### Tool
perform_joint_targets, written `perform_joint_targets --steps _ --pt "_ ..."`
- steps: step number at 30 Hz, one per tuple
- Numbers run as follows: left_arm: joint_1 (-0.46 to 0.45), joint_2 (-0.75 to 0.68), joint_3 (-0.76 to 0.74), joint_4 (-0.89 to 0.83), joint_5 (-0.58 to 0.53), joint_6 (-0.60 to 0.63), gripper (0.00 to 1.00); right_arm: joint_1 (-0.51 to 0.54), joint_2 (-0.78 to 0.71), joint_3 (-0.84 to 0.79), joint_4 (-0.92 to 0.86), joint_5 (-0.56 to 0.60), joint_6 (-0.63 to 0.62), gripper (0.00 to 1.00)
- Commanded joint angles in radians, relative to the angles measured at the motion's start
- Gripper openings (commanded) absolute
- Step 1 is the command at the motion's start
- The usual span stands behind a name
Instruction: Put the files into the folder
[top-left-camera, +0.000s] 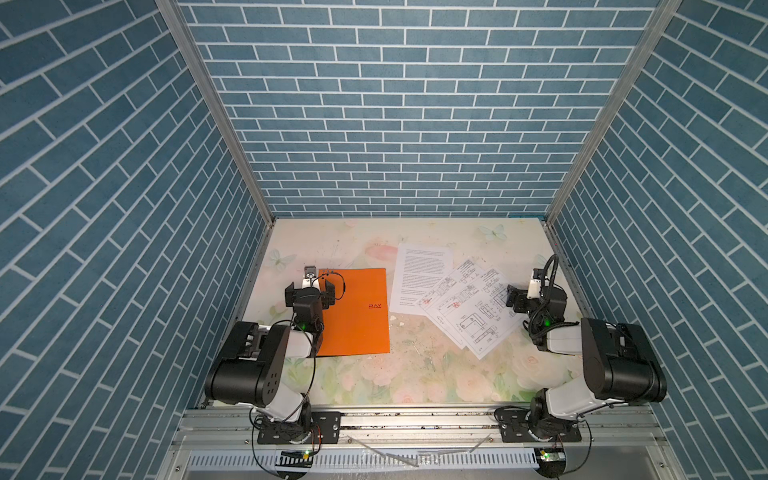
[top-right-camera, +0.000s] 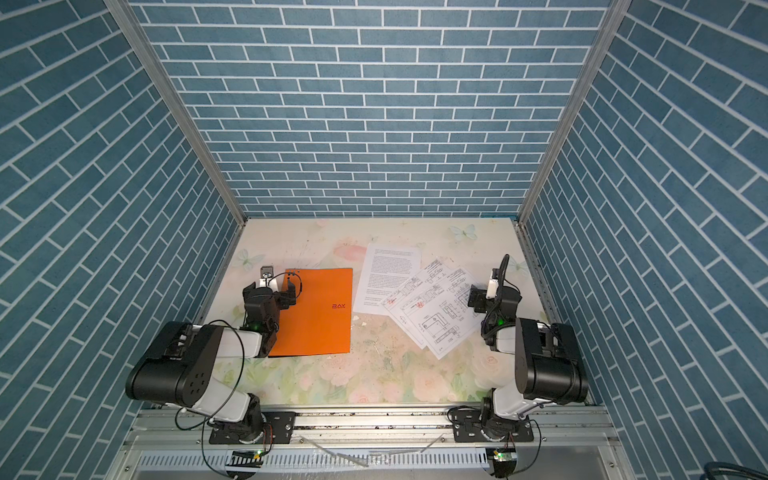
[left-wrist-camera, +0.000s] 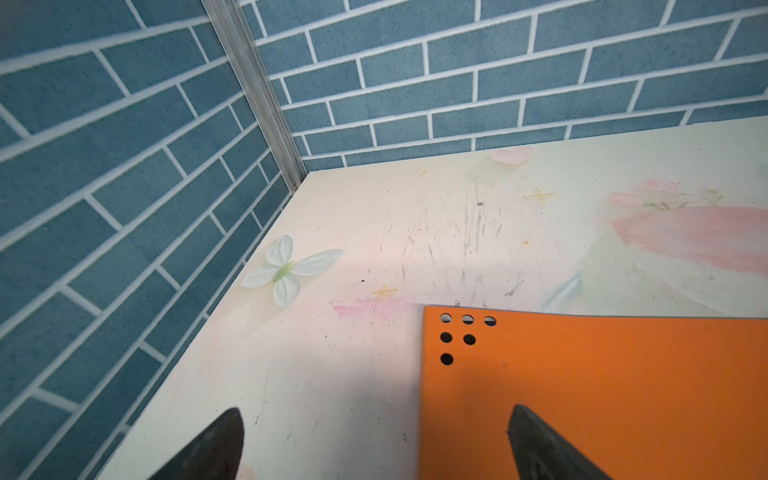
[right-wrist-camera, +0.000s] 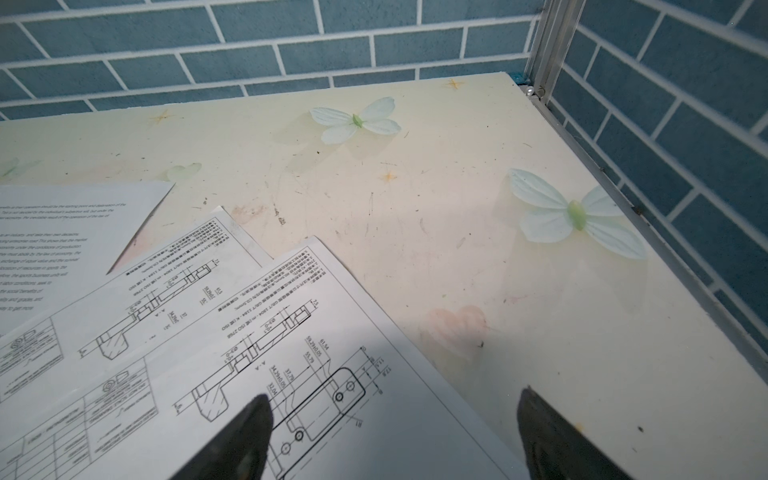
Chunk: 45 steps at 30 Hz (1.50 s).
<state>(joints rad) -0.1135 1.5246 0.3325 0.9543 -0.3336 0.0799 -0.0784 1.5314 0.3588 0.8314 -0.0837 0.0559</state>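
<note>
**Progress.** No step is complete. The folder (top-left-camera: 353, 311) lies shut and flat on the table (top-left-camera: 415, 374), left of centre in both top views. None of the files is inside it. By my judgement the whole job is still to do: open the cover, move all three sheets across, and seat them inside.

**Files.** They lie right of centre, near the folder but apart from it. The text sheet (top-left-camera: 422, 270) sits farthest back. The two drawings (top-left-camera: 465, 316) are fanned diagonally over its lower right corner, one overlapping the other.

**Folder.** Orange cover up, with a small dark logo near the right edge and punched holes (left-wrist-camera: 457, 332) at the far left corner.

**Grippers.** The left gripper (top-left-camera: 311, 291) straddles the folder's left edge. Its jaws are spread wide and hold nothing. The right gripper (top-left-camera: 514, 299) sits at the drawings' right edge, jaws equally wide and empty.
</note>
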Motion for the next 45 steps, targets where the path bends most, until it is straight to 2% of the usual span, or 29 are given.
perform_joint_targets --steps 1,4,6,9,12,14,21,25,31,36,45 --pt "-0.007 -0.071 0.018 -0.064 -0.055 -0.004 1.00 0.003 -0.071 0.101 -0.168 0.086 0.031 0.89" --pt "-0.026 -0.232 0.069 -0.301 -0.126 -0.035 1.00 0.003 -0.162 0.244 -0.502 0.067 0.091 0.84" --pt "-0.026 -0.327 0.126 -0.488 -0.146 -0.149 1.00 0.005 -0.194 0.290 -0.599 0.013 0.170 0.80" --pt "-0.028 -0.412 0.191 -0.658 0.002 -0.248 1.00 0.013 -0.224 0.308 -0.639 -0.079 0.338 0.77" --pt "-0.052 -0.425 0.258 -0.824 0.059 -0.329 1.00 0.053 -0.225 0.307 -0.626 -0.135 0.469 0.73" --pt "-0.088 -0.413 0.282 -0.882 0.078 -0.348 1.00 0.099 -0.222 0.314 -0.636 -0.121 0.514 0.72" --pt "-0.273 -0.266 0.361 -0.956 0.126 -0.396 1.00 0.252 -0.148 0.346 -0.626 -0.119 0.621 0.68" --pt "-0.328 -0.102 0.463 -0.965 0.244 -0.427 1.00 0.328 -0.083 0.374 -0.619 -0.109 0.656 0.66" --pt "-0.399 0.061 0.602 -1.008 0.307 -0.421 1.00 0.428 0.009 0.451 -0.615 -0.099 0.702 0.64" --pt "-0.412 0.101 0.619 -0.996 0.349 -0.450 1.00 0.507 0.124 0.551 -0.627 -0.139 0.754 0.62" --pt "-0.413 0.053 0.568 -1.006 0.311 -0.462 1.00 0.587 0.317 0.735 -0.672 -0.205 0.819 0.60"
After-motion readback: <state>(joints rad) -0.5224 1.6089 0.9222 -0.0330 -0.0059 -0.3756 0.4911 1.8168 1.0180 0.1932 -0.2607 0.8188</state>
